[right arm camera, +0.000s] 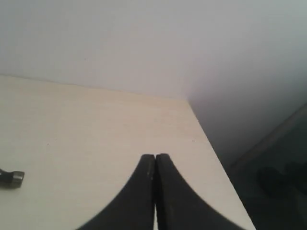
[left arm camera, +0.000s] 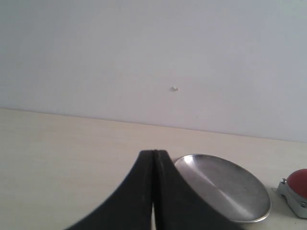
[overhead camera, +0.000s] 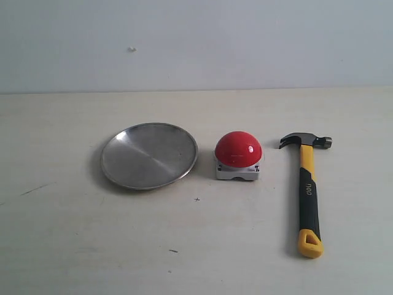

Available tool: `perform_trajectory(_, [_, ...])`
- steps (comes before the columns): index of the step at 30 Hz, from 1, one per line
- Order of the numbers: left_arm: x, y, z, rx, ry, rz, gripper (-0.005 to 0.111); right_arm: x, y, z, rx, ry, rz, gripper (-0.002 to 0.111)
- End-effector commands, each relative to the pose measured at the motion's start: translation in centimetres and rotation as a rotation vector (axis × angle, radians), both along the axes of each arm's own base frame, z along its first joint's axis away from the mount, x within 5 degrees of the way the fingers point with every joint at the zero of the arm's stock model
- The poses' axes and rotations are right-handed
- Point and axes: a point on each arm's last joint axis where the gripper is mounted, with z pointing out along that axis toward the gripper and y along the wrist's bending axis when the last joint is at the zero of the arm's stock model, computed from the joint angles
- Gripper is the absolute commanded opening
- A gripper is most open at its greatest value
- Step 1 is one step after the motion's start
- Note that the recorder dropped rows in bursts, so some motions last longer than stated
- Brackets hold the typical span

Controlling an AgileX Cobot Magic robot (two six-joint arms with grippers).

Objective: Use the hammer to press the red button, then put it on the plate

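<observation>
The hammer (overhead camera: 308, 192) lies flat on the table at the right, dark head toward the wall, yellow looped tip toward the front. Left of it sits the red button (overhead camera: 238, 153) on its grey-white base. The silver plate (overhead camera: 149, 155) rests further left. Neither arm shows in the exterior view. My left gripper (left arm camera: 154, 153) is shut with nothing in it, the plate (left arm camera: 225, 184) and an edge of the button (left arm camera: 297, 188) beyond it. My right gripper (right arm camera: 155, 156) is shut and holds nothing; only the end of the hammer's head (right arm camera: 12, 178) shows at that picture's edge.
The pale wooden table (overhead camera: 73, 233) runs back to a plain white wall. In the right wrist view the table's edge (right arm camera: 216, 158) drops off to a dark floor on one side.
</observation>
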Motion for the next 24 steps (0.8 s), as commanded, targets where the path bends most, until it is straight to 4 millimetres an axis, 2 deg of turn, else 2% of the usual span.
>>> perform_trajectory(1, [0.0,0.0,-0.1,-0.008,0.001,0.001,0.0,3.2,-0.5,-1.9,0.084,0.042,0.038,0.0])
perform_trajectory(8, [0.0,0.0,-0.1,-0.008,0.001,0.001,0.0,7.7,-2.9,-7.4,0.427,0.079,0.099,0.0])
perform_trajectory(11, [0.0,0.0,-0.1,-0.008,0.001,0.001,0.0,9.4,-2.9,-9.9,0.643,0.092,0.205,0.0])
perform_trajectory(14, [0.0,0.0,-0.1,-0.008,0.001,0.001,0.0,11.2,-2.9,-11.2,0.845,0.082,0.259,0.0])
perform_trajectory(18, [0.0,0.0,-0.1,-0.008,0.001,0.001,0.0,13.2,-3.2,-12.0,0.903,0.191,0.288,0.0])
perform_trajectory(24, [0.0,0.0,-0.1,-0.008,0.001,0.001,0.0,15.6,-4.7,-11.8,0.858,0.508,0.135,0.0])
